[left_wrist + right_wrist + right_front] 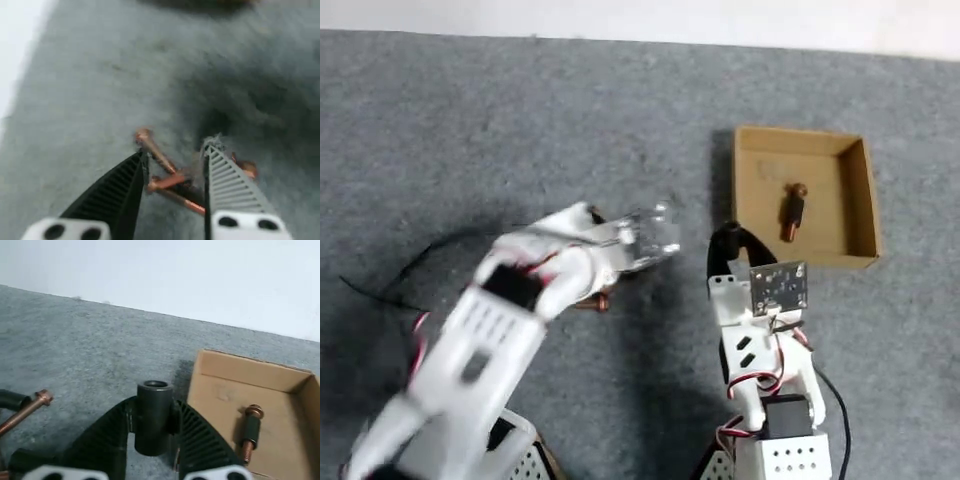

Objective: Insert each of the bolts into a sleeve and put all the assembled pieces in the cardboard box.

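Grey, felt-like bench (pixel 440 130). Left arm (pixel 490 330) slants from the near-left corner toward centre. Right arm (pixel 760 360) stands near-right, pointing far. Cardboard box (pixel 800 135) sits far right, top open.

Left gripper (pixel 176 150): fingers apart, tips down, straddling a loose heap of copper bolts (pixel 165 182) at bench centre. Cannot tell whether either finger touches a bolt.

Right gripper (pixel 153 412): clamped on a black sleeve (pixel 152 392), which is upright with the bore facing up, just left of the box's near-left corner.

Inside the box is one assembled piece (pixel 250 432), a copper bolt through a black sleeve. It lies on the box floor, apart from the walls.
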Robot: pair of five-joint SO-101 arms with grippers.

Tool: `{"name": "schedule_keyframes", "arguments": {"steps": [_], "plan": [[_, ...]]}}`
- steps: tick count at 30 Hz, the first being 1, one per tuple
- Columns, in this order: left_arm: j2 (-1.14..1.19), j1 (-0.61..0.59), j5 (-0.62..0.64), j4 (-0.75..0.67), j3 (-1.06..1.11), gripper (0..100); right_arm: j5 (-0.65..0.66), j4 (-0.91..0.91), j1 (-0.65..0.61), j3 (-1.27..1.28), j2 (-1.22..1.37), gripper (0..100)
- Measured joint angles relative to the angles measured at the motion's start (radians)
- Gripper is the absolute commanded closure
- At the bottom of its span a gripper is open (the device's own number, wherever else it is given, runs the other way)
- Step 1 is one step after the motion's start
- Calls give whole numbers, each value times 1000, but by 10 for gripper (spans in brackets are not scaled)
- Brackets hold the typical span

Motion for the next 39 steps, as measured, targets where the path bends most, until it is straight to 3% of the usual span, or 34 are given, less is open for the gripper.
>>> {"name": "schedule_keyframes", "arguments": {"steps": [8, 20, 25, 39], "plan": [[462, 3, -278, 245, -302, 822, 0, 0, 54, 0, 0, 995], [842, -64, -560, 483, -617, 822, 0, 0, 54, 0, 0, 995], [980, -124, -574, 516, -729, 822, 0, 0, 54, 0, 0, 995], [1134, -115, -574, 520, -855, 842, 0, 0, 54, 0, 0, 995]]}}
